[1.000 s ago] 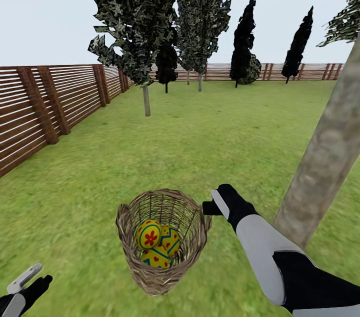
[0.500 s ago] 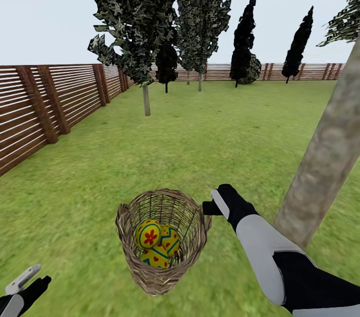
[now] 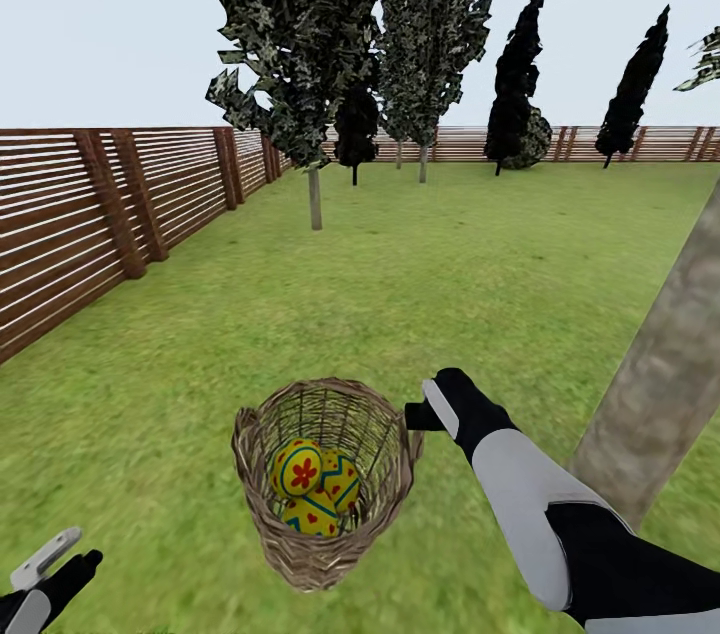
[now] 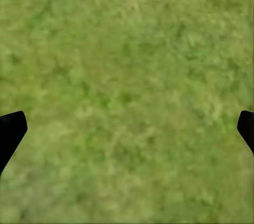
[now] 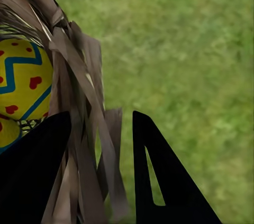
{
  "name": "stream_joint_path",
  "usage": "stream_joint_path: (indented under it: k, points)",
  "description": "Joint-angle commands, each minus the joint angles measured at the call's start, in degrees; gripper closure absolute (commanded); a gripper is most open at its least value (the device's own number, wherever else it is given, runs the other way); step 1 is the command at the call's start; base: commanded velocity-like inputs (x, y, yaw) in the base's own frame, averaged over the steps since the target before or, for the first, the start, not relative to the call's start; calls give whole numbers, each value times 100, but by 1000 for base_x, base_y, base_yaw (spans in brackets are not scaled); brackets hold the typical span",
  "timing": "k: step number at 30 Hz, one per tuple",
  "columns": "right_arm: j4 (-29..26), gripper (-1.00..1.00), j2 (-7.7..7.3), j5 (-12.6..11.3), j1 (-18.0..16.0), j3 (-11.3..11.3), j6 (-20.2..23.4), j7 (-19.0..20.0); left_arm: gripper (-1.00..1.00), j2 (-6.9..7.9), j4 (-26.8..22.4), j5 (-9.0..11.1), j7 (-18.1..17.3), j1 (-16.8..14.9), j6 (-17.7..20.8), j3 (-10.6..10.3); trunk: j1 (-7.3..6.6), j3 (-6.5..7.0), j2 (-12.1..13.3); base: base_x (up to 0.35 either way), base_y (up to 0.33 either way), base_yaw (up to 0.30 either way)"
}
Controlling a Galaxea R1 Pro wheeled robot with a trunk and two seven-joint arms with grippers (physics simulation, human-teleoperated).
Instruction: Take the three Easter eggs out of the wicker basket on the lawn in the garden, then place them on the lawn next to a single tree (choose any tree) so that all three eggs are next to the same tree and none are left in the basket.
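Because the wicker basket (image 3: pixel 325 484) is held by one side of its braided rim only, it is seen tilted in the head view, with its mouth turned toward the camera. A risk is judged here: if the basket is tipped more, or if the rim slips between the fingers, the eggs could roll out onto the lawn (image 3: pixel 420 294) at a place that is not chosen, perhaps away from the trunk. A slip is possible because the woven strands are thin and flexible where they are pinched.

The right gripper (image 5: pixel 98 168) is clenched on the basket rim; in the right wrist view the wicker strands are seen between the two dark fingers, one finger inside the wall and one outside. The left gripper (image 4: pixel 127 128) is released, with its fingertips wide apart over bare grass, low at the left side of the robot and well apart from the basket.

Inside the basket the three Easter eggs (image 3: pixel 315 484) are piled together at the bottom, touching each other. None is placed on the grass yet. The thick grey-brown tree (image 3: pixel 665 384) stands near, at the right of the basket, behind the right arm, so the chosen spot is judged to be close.
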Motion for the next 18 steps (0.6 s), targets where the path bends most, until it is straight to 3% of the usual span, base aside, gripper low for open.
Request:
stream_joint_path:
  k: [1, 18]
  points:
    - [-8, 100, 7, -107, -5, -43, 11, -39, -100, -5, -15, 50, 34, -4, 19, 4, 23, -26, -48, 0, 0, 6]
    - [-17, 100, 7, -112, -5, -43, 6, -35, -100, 33, -83, 78, -16, 15, 38, 3, 397, -331, -730, 0, 0, 0]
